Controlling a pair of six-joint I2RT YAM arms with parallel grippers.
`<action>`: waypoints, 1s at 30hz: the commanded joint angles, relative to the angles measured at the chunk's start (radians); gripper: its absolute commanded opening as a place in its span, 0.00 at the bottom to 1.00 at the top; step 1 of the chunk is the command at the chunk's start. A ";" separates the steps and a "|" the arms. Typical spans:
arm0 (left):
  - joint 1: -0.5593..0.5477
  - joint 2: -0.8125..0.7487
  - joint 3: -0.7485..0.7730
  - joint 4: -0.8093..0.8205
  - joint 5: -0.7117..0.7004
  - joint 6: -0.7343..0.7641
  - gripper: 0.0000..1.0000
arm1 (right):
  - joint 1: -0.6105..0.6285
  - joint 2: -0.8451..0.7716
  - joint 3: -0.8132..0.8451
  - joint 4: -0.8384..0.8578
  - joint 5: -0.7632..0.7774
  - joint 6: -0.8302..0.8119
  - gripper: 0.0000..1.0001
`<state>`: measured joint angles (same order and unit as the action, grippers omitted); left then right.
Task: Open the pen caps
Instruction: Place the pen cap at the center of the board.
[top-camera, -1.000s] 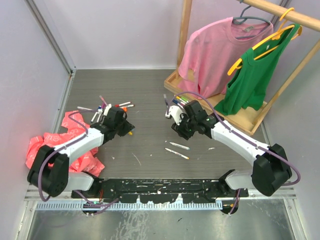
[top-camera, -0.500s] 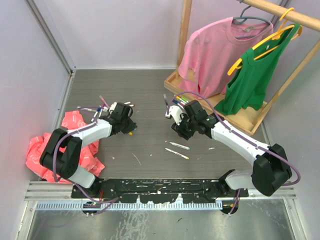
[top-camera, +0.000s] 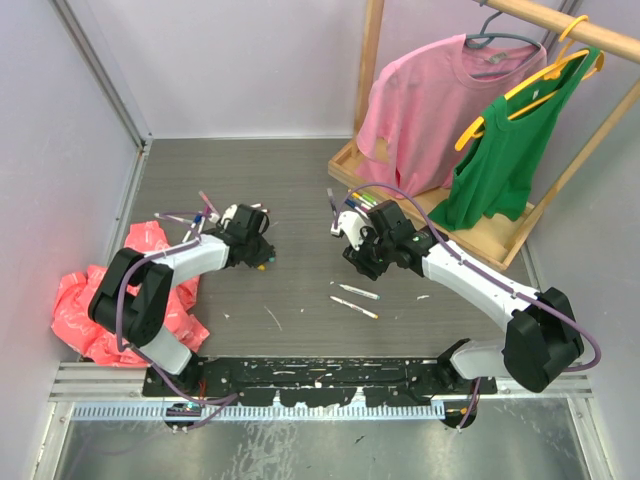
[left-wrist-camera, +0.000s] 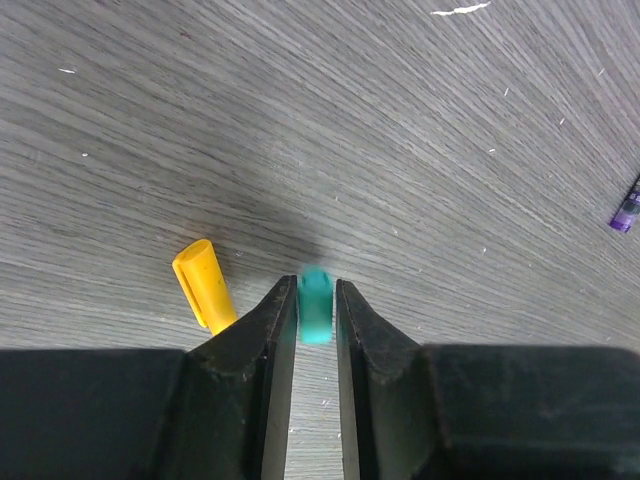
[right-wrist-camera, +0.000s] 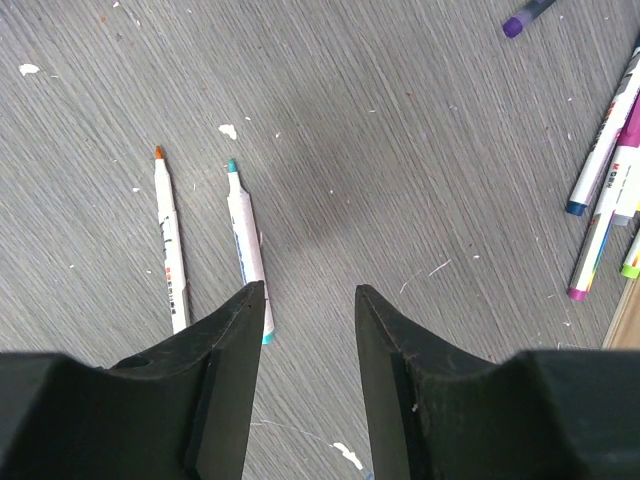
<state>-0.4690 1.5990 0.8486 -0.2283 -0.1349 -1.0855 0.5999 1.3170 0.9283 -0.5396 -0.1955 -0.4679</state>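
Left fingers (left-wrist-camera: 275, 322), set narrow, flank a teal cap (left-wrist-camera: 316, 308) at their tips. The cap is blurred, and whether it is pinched or merely bracketed cannot be told. It hangs low over the table (left-wrist-camera: 420, 120), just beside a yellow cap (left-wrist-camera: 203, 284) lying there. The step appears to be setting down a removed cap. It is best released close to the surface and clear of the yellow one, with the fingers then lifted straight up so neither cap rolls. Right fingers (right-wrist-camera: 228, 345) stand moderately apart and empty above a teal-tipped pen (right-wrist-camera: 245, 240) and an orange-tipped pen (right-wrist-camera: 170, 250), both uncapped. Capped pens (right-wrist-camera: 608, 130) lie well to their right, probably the next to fetch.
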 joint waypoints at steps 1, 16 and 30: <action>0.001 -0.014 0.027 0.017 -0.028 0.006 0.24 | -0.003 -0.023 0.027 0.021 -0.002 0.000 0.47; 0.000 -0.158 0.022 -0.006 0.014 0.035 0.32 | -0.013 -0.024 0.029 0.020 -0.026 0.009 0.49; 0.003 -0.629 -0.278 0.242 0.304 0.342 0.77 | -0.074 0.013 0.086 0.124 -0.144 0.067 0.49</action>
<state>-0.4690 1.0775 0.6220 -0.0849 0.0830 -0.8715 0.5282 1.3190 0.9340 -0.5232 -0.3054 -0.4339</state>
